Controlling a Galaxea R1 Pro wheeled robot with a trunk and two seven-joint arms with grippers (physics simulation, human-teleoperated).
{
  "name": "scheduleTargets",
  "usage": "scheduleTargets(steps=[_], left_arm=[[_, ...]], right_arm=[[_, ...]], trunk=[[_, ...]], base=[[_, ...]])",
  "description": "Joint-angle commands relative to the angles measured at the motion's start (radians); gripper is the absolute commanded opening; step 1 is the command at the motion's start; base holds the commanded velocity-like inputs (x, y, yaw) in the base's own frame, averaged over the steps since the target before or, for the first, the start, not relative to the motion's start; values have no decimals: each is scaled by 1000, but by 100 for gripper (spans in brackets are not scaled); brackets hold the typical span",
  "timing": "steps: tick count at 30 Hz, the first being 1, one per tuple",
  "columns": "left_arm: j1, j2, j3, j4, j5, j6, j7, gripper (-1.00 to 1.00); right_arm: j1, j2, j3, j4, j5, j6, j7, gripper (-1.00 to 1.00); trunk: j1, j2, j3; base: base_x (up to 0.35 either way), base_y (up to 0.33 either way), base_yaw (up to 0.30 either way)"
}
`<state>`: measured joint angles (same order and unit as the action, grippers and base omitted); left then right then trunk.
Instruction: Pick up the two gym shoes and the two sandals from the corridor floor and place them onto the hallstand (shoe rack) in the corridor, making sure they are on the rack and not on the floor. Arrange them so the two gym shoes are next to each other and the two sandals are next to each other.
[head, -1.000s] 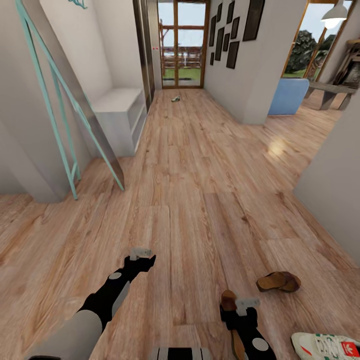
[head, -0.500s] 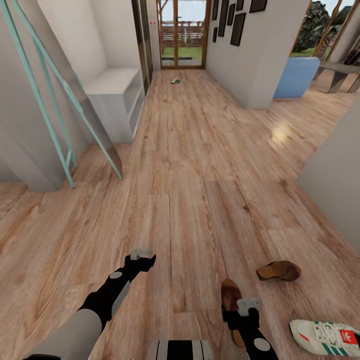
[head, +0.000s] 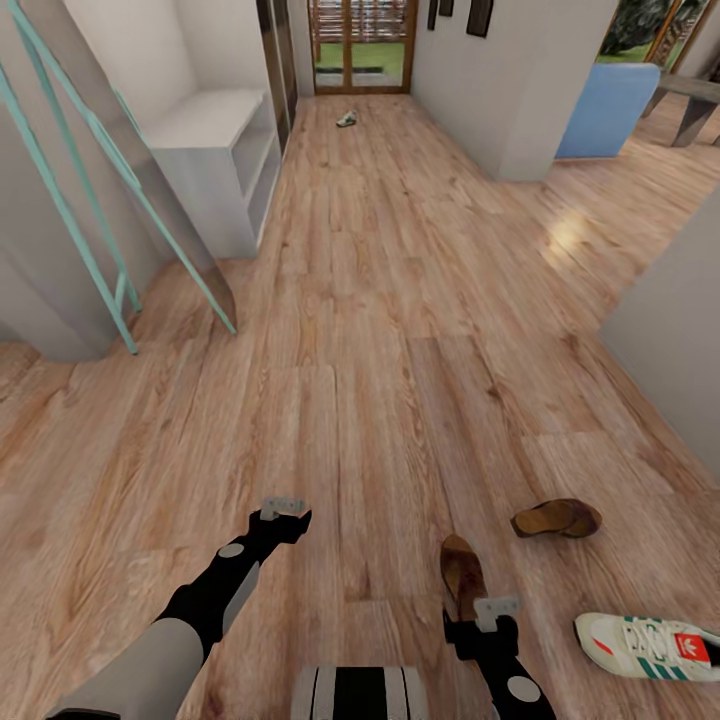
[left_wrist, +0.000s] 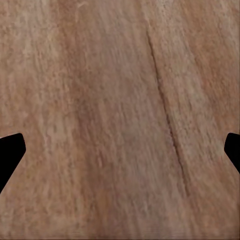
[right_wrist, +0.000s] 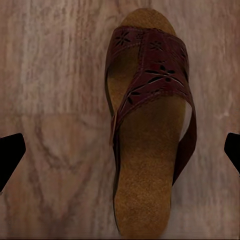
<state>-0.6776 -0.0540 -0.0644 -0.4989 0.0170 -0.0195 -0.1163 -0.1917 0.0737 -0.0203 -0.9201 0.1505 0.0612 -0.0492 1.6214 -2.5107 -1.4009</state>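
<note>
One dark brown sandal (head: 460, 572) lies on the wood-plank corridor floor (head: 370, 400), just ahead of my right gripper (head: 497, 607). In the right wrist view this sandal (right_wrist: 150, 125) lies lengthwise under the open right gripper (right_wrist: 120, 152), apart from both fingertips (right_wrist: 10, 155). The second sandal (head: 556, 518) lies further right. A cream gym shoe (head: 650, 645) with green stripes rests at the lower right. A small pale-green shoe (head: 346, 119), probably the other gym shoe, lies far down the corridor. My left gripper (head: 283, 510) hangs open over bare floor (left_wrist: 120, 120). The pale hallstand (head: 215, 150) stands at the left wall.
A tall teal-framed panel (head: 120, 180) leans against the left wall before the hallstand. A white wall corner (head: 670, 360) juts in on the right, near the shoes. A blue chair (head: 605, 110) stands beyond a side opening. Glass doors (head: 362, 45) close the corridor's far end.
The camera has tipped downward, so the whole scene has slid up in the picture. More of the near sandal now shows ahead of my right gripper. Both grippers keep their poses.
</note>
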Motion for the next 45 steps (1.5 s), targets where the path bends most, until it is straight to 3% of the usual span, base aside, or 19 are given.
scheduleTargets(steps=[1,33,45], left_arm=[[0,0,-2,0,2,-2,-1,100],[7,-4,-3,0,2,-2,0,100],[7,-4,-3,0,2,-2,0,100]], right_arm=[[0,1,-2,-2,11,6,-1,100],[0,1,-3,-4,11,6,-1,100],[0,1,-4,-6,11,6,-1,100]], trunk=[[0,-1,-6],[15,-8,-181],[15,-8,-193]], base=[[0,0,-72],[0,0,-17],[0,0,0]])
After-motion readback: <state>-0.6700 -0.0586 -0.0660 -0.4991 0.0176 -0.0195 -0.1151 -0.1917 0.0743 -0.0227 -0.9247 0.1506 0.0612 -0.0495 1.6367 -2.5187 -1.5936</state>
